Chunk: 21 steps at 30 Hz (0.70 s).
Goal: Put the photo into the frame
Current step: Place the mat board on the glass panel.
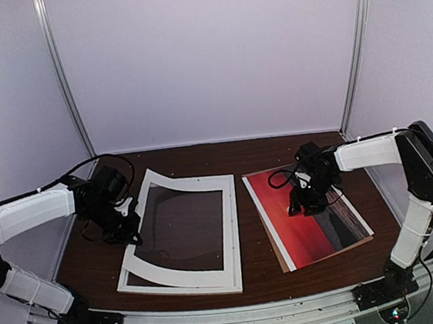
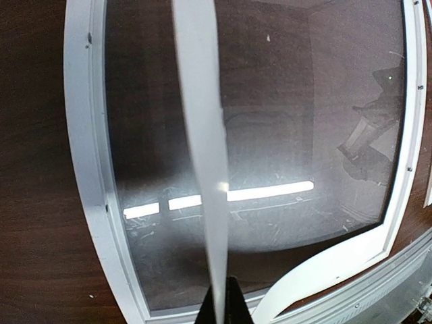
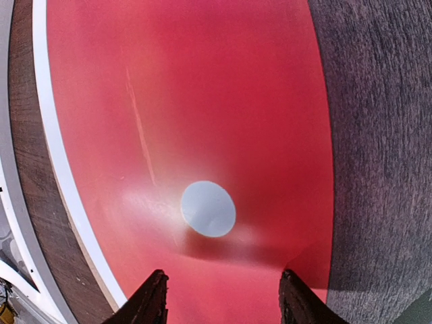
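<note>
On the right side of the table (image 1: 277, 152), the photo (image 1: 298, 235) lies face up on the brown backing board (image 1: 342, 250), well apart from the frame (image 1: 183, 287), so it has not gone in yet. The right gripper (image 1: 304, 203) stands over its upper half with the jaws about half open and nothing between them. In the right wrist view the two fingers (image 3: 152, 300) straddle the red print just below the white sun (image 3: 208, 208). They look set to press or slide the sheet, though whether the tips actually touch the paper I cannot tell from here.

The frame rests flat at centre-left with its clear pane (image 2: 304, 101) in place, reflecting the overhead lights. The white mat (image 1: 183, 271) sits over it, but its left side is peeled upward in a curve. The left gripper (image 1: 126, 222) is closed tight on that raised edge, which the left wrist view shows edge-on as a thin white strip (image 2: 202, 135) rising from the fingertips. The gripper is probably about to let the mat down into the frame so that the photo can go in on top of it.
</note>
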### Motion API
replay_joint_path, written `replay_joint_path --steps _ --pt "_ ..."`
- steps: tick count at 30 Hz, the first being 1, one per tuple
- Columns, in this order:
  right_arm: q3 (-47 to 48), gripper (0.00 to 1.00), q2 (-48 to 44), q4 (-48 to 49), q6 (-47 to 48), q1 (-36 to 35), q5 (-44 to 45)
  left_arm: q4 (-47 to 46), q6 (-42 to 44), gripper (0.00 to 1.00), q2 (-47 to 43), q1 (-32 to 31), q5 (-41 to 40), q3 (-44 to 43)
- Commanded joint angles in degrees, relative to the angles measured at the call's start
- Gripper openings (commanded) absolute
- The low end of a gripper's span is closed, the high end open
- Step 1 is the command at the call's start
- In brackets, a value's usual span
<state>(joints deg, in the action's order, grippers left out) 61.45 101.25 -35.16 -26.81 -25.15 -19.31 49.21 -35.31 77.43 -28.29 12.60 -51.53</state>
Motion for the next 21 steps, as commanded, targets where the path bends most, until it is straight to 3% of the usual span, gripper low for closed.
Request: replay_joint_path --steps 1,14,21 --pt "0.12 0.56 2.43 0.65 -0.07 -0.65 -0.14 -4.28 -2.63 0.00 -1.75 -0.90 -0.57 1.72" --pt "0.25 0.56 2.46 0.61 -0.11 -1.20 -0.07 -4.69 -2.50 0.08 0.22 -2.20 -0.80 2.46" --pt "0.42 0.56 2.64 0.63 -0.26 -1.40 -0.18 -2.54 -1.35 0.35 0.52 -2.20 -3.26 1.30"
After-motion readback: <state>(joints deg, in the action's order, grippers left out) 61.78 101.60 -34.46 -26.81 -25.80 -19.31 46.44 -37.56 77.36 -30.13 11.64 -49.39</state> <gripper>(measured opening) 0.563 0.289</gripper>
